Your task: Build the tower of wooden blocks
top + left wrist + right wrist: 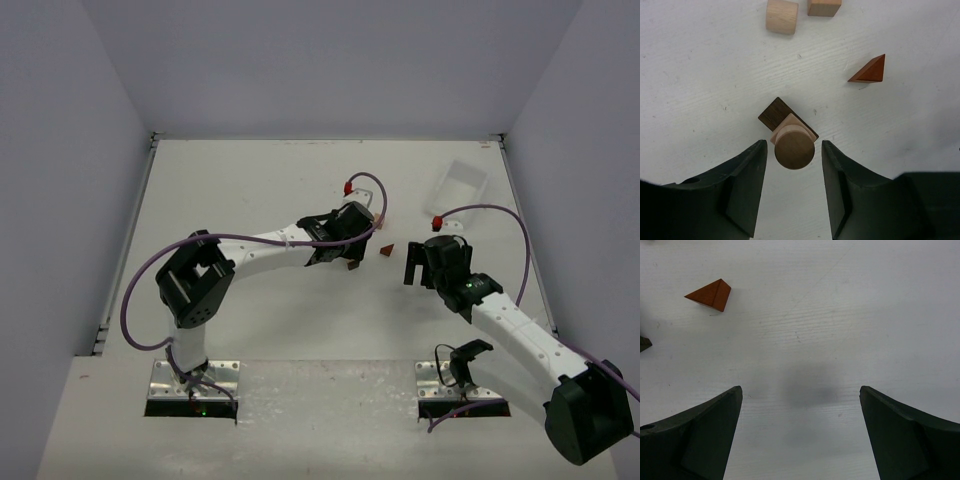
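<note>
A small tower stands in the left wrist view: a dark brown block (776,112) at the bottom, a pale tan block (788,125) on it, and a brown cylinder (794,149) on top. My left gripper (793,144) straddles the cylinder, open, with a narrow gap on each side. From above, the tower (352,266) sits just below the left gripper (350,252). A reddish-brown wedge (870,71) lies to the right, also seen as the wedge (386,249) and the wedge (710,293). My right gripper (800,390) is wide open over bare table, right of the wedge.
A pale tan cylinder (782,16) and a tan block (823,7) lie beyond the tower. A clear plastic tray (462,185) sits at the back right. The right gripper (415,265) hangs close to the wedge. Walls enclose the table.
</note>
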Robot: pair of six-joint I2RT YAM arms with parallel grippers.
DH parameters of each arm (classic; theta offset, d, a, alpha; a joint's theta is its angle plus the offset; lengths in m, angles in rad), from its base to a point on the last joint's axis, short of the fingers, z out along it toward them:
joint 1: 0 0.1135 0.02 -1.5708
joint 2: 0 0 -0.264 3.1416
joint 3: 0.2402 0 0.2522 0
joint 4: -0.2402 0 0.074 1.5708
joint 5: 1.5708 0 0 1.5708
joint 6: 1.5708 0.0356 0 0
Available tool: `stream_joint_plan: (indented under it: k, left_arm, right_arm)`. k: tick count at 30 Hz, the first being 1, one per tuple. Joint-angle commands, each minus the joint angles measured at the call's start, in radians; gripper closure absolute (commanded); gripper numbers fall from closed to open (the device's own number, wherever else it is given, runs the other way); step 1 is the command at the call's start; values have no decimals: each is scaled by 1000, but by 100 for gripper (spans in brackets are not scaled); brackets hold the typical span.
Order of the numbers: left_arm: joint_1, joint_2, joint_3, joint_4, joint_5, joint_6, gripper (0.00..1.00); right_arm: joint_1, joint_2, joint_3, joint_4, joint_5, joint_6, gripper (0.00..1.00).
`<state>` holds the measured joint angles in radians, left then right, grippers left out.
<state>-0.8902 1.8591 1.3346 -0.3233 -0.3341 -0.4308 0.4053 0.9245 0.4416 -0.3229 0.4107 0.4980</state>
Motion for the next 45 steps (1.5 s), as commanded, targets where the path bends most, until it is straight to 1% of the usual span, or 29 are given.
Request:
stream_joint_plan:
  k: [1, 8, 9, 11, 12, 15, 20, 24, 28, 30, 32, 35, 40, 42, 44, 45]
  left_arm:
    - [8, -10, 21, 24, 6, 2, 49]
    - [8, -32, 23, 29, 9, 1, 44]
    - [8, -41, 23, 35, 14, 4, 40]
    - [8, -55, 25, 61, 36, 14, 17]
    - [8, -69, 30, 78, 60, 20, 10]
    - [8, -105, 40, 100, 104, 39, 0]
    - [8, -183, 38, 119, 129, 66, 0]
    - [11, -292, -7, 130, 110, 73, 0]
    - [42, -407, -151, 176, 78, 47, 0]
    - [99, -480, -215, 193, 87, 12, 0]
    - [171, -542, -328, 210, 111, -29, 0]
    - [264, -631, -442, 217, 100, -72, 0]
    - [318, -746, -576, 216, 25, -105, 0]
    - [324, -768, -599, 213, 11, -111, 0]
    - [330, -794, -618, 207, -2, -118, 0]
    - [332, -803, -632, 207, -11, -118, 0]
  right_arm:
    - [-2, -11, 34, 16, 10, 8, 1]
    - [-3, -12, 36, 16, 0, 7, 1]
    - [-2, -10, 37, 18, -12, 2, 1]
    - [-2, -9, 37, 25, -13, 2, 1]
    - [-2, -9, 37, 29, -17, 2, 1]
    - [-2, -15, 39, 30, -24, 2, 1]
    - [-3, -37, 39, 32, -34, 1, 1]
    - [-2, -54, 34, 36, -30, 13, 1]
    - [-2, -70, 31, 36, -32, 17, 1]
    - [-2, -71, 32, 36, -40, 18, 1]
    - [-2, -63, 35, 36, -44, 25, 1]
    - [-2, -44, 45, 40, -51, 27, 1]
    - [-2, 14, 85, 56, -97, 13, 1]
    - [-2, 46, 110, 83, -130, 1, 1]
    - [-2, 114, 148, 110, -173, -25, 1]
    - [-3, 142, 196, 134, -219, -77, 1]
